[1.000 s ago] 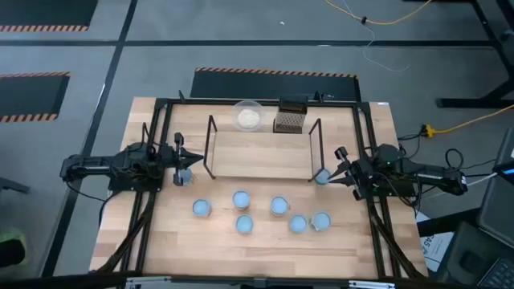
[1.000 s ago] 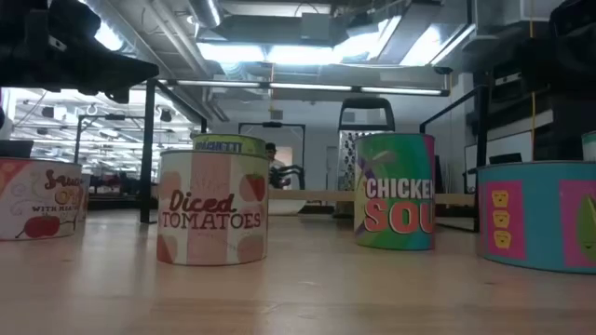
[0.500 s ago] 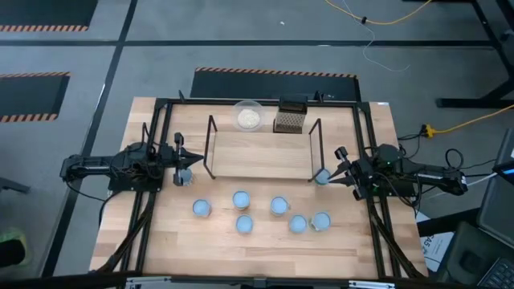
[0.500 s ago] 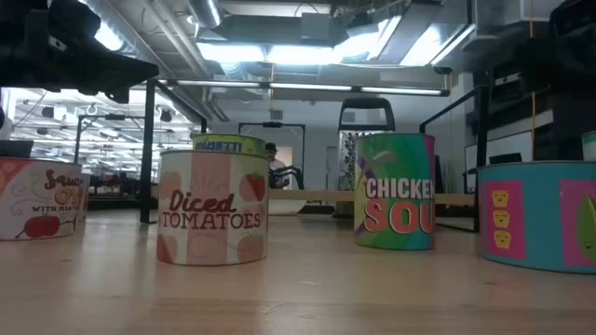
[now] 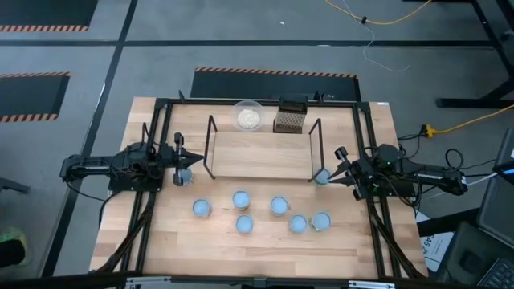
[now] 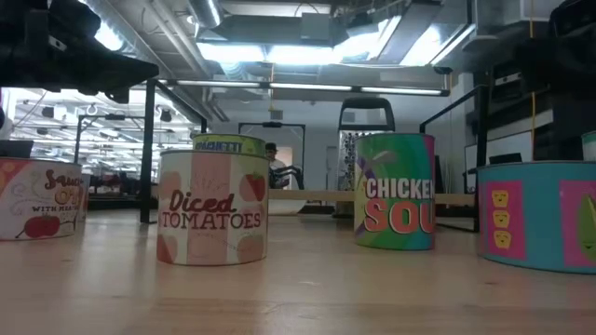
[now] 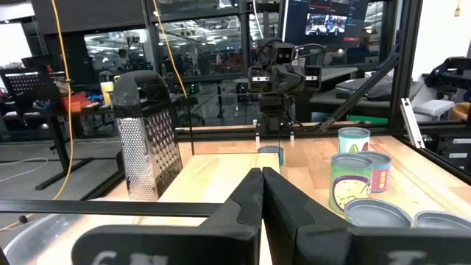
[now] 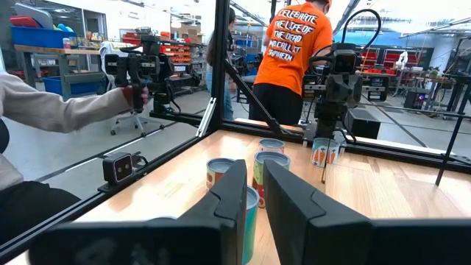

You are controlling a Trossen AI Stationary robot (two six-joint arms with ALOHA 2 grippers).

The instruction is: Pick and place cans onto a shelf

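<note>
The light-wood shelf [image 5: 261,152] with black wire end frames lies at the table's middle. Several cans stand upright on the table near its front [image 5: 240,199], [image 5: 298,224], [image 6: 212,207], [image 6: 395,191]. My left gripper [image 5: 189,164] [image 7: 262,173] is shut and empty at the shelf's left end, with one can [image 5: 181,179] [image 8: 324,151] on the table just below it. My right gripper [image 5: 336,160] [image 8: 255,165] is at the shelf's right end, its fingers a narrow gap apart. Another can [image 5: 321,177] [image 8: 251,213] stands on the table just past and below its fingertips.
A clear bowl with whitish contents [image 5: 248,116] and a dark mesh grater [image 5: 290,120] [image 7: 147,140] stand behind the shelf at the far edge. A black frame [image 5: 161,104] runs round the table. People show in the room beyond [image 8: 294,51].
</note>
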